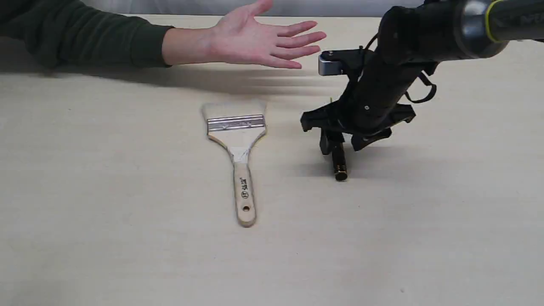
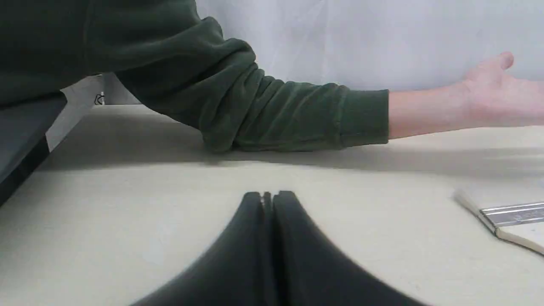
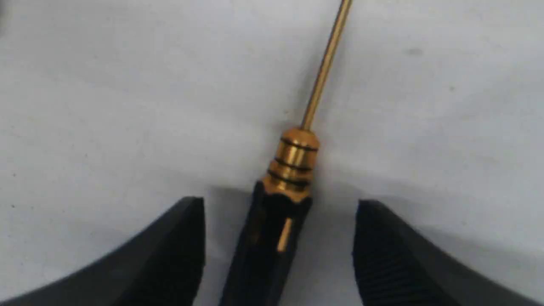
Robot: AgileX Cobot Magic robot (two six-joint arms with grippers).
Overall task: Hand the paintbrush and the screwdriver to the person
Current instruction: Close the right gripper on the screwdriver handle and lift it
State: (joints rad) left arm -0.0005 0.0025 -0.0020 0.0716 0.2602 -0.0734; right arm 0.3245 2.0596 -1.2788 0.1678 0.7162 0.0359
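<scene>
The paintbrush (image 1: pixel 236 142) lies flat on the table, bristles toward the far side, handle toward the near edge; its band end shows in the left wrist view (image 2: pixel 510 219). The screwdriver (image 1: pixel 339 163) lies to its right, black handle with orange rings (image 3: pixel 280 212). My right gripper (image 1: pixel 340 146) is down over it, open, one finger on each side of the handle without touching (image 3: pixel 280 204). The person holds an open palm (image 1: pixel 259 40) above the far table, dark green sleeve (image 2: pixel 255 106) resting on it. My left gripper (image 2: pixel 267 197) is shut on nothing, well above the table.
The beige table (image 1: pixel 127 212) stretches wide around the tools. The person's forearm (image 1: pixel 85 38) lies along the far left edge. A dark ledge (image 2: pixel 21 140) borders the table in the left wrist view. A pale backdrop (image 2: pixel 361 38) stands behind the table.
</scene>
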